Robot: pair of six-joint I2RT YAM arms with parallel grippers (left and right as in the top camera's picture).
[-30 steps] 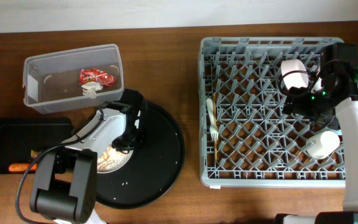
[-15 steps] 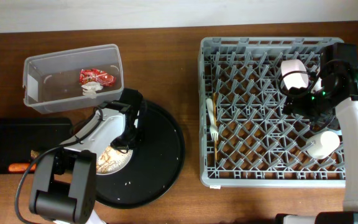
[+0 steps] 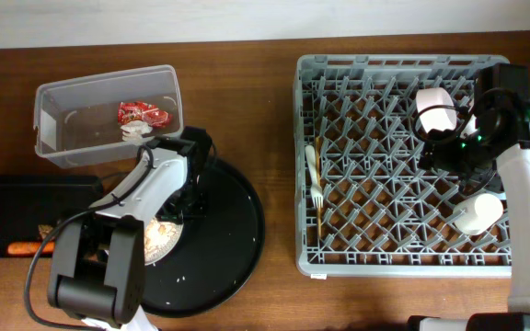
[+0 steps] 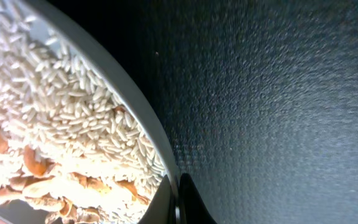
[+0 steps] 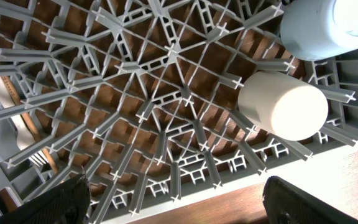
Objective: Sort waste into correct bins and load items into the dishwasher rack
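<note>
The left hand (image 3: 180, 195) is down at the plate (image 4: 145, 134). Both fingers show, closed on the rim between them. Rice and scraps (image 4: 55, 124) are piled right up to that rim. The plate sits on the round tray (image 3: 233, 230), near the shallow black tray (image 3: 26, 195). If the plate tips or the hold slips, food will likely spill onto the table. Since a second ago, the plate and round tray have slid left together. The right hand (image 5: 188, 198) hangs spread over the rack (image 3: 385, 262), unchanged.
</note>
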